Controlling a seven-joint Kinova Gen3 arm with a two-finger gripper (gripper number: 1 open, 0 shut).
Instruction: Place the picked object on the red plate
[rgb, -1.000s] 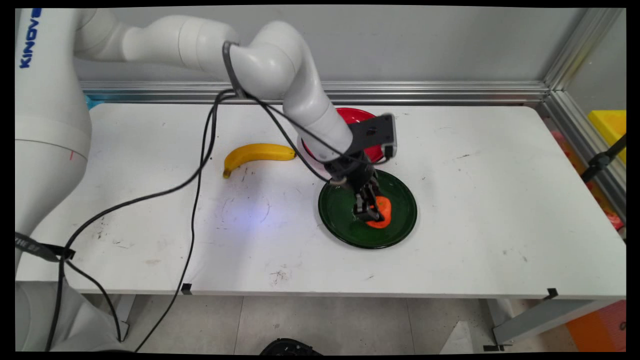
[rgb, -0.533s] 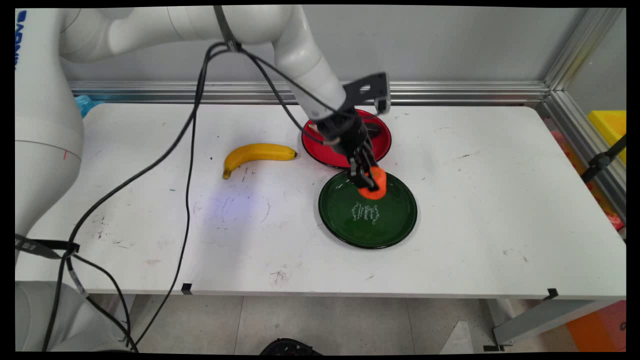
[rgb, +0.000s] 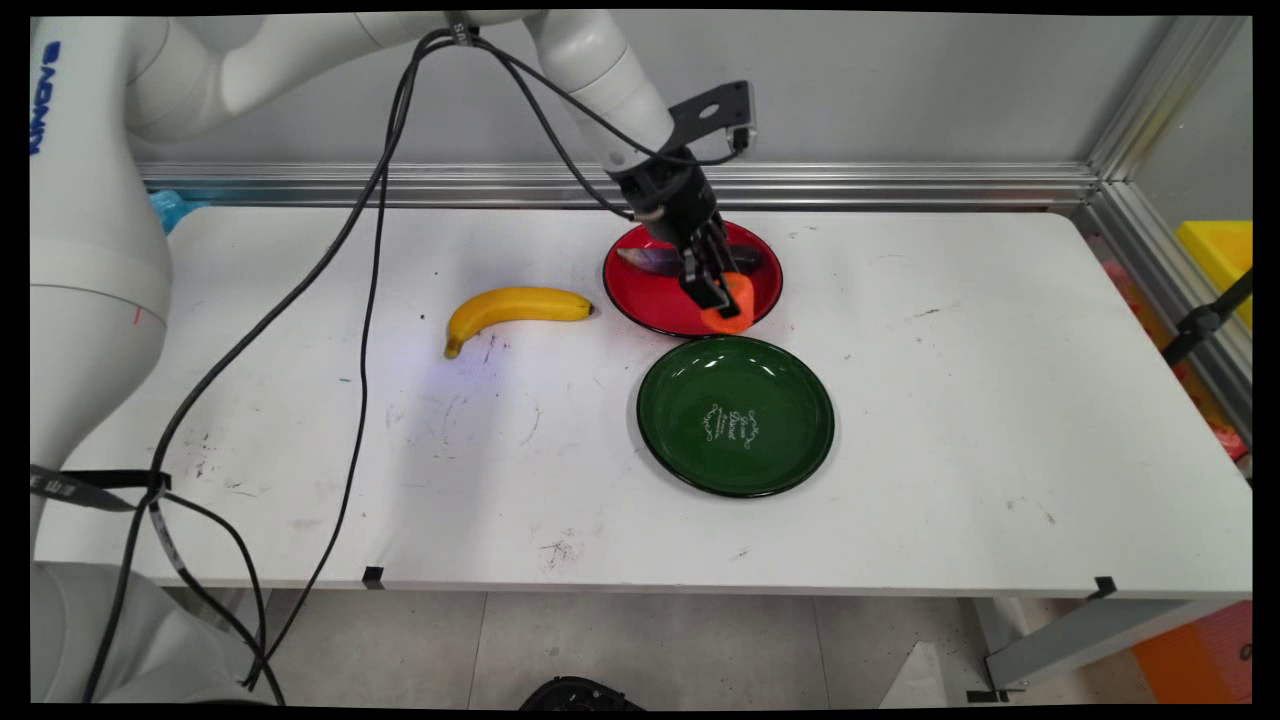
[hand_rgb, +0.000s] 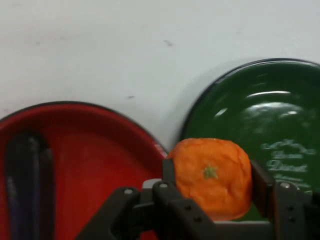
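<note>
lifted off the green plate (rgb: 735, 415), the orange (rgb: 729, 303) hangs over the red plate (rgb: 655, 300); gripper (rgb: 716, 295) clamps its soft-looking sides.

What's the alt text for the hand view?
The gripper holds an orange fruit between its two black fingers, raised above a white table. Below it lie a red plate carrying a dark, elongated item and, on the other side, a green plate with white lettering.
</note>
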